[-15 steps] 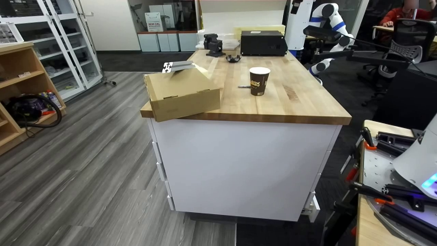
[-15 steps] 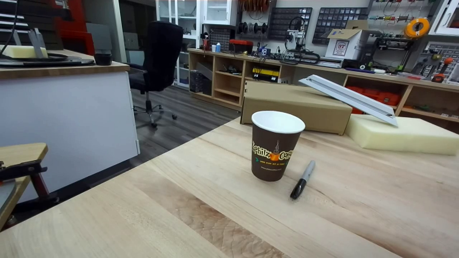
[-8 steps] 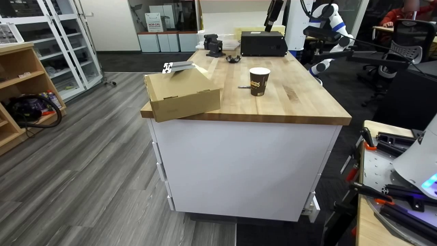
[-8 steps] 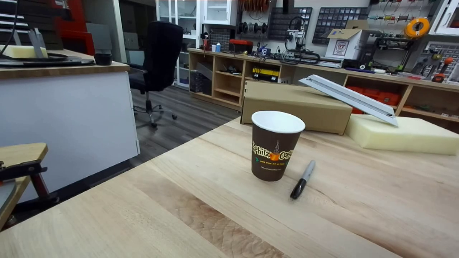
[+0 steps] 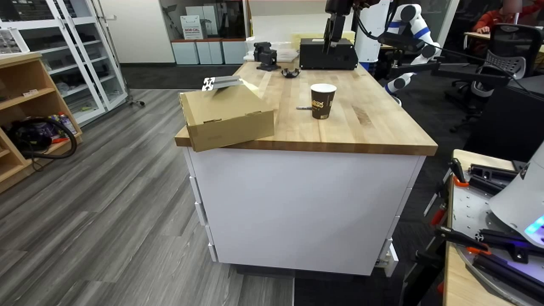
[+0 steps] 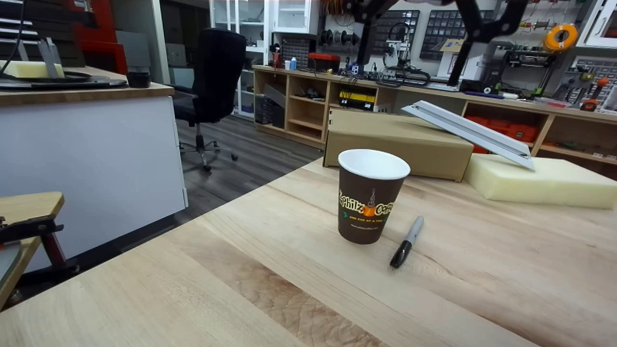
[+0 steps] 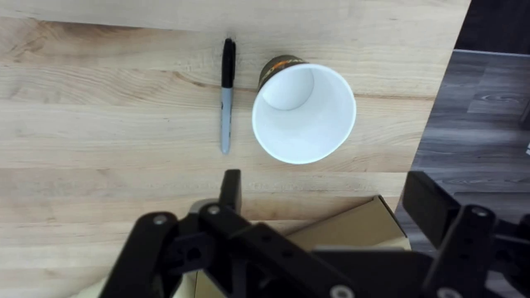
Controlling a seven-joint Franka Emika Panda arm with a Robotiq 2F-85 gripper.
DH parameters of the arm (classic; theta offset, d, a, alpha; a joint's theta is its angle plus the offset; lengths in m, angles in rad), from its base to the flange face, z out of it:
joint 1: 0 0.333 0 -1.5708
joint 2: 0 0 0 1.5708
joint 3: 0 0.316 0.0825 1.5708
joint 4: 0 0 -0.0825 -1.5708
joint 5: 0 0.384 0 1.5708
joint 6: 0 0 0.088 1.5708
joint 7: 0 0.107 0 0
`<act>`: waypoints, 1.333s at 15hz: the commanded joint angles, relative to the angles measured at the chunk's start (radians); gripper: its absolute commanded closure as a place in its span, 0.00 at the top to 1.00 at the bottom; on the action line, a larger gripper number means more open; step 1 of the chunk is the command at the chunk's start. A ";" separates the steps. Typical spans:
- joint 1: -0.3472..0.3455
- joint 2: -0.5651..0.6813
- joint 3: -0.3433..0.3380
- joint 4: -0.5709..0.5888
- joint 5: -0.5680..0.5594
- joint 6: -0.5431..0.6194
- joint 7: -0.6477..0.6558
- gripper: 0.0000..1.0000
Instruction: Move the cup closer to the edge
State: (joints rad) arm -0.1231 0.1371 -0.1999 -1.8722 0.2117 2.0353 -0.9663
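Observation:
The dark brown cup (image 5: 321, 103) stands upright on the wooden tabletop, set back from its near edge (image 5: 323, 147). In an exterior view its printed side (image 6: 365, 212) and white inside show. In the wrist view I look down into the cup (image 7: 306, 124), with the table edge (image 7: 430, 103) to its right. My gripper (image 7: 324, 184) is open and empty, fingers wide apart. It hangs above the table, higher than the cup, in both exterior views (image 6: 409, 72) (image 5: 328, 46). In the wrist view the cup lies ahead of the fingertips, sideways between them.
A marker (image 6: 408, 242) lies beside the cup. A cardboard box (image 6: 395, 147) stands near the cup, overhanging the table's corner, with a grey metal bar (image 6: 475, 135) resting across it and a foam block (image 6: 544, 185). A black box (image 5: 327, 54) stands farther back.
My gripper has come down into both exterior views from above, with its fingers now showing apart over the table. The cup, marker and box have not moved.

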 commanded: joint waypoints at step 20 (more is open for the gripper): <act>-0.034 0.284 0.107 0.156 -0.338 -0.093 0.082 0.39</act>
State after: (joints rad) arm -0.1561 0.4111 -0.1056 -1.7404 -0.0797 1.9392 -0.9185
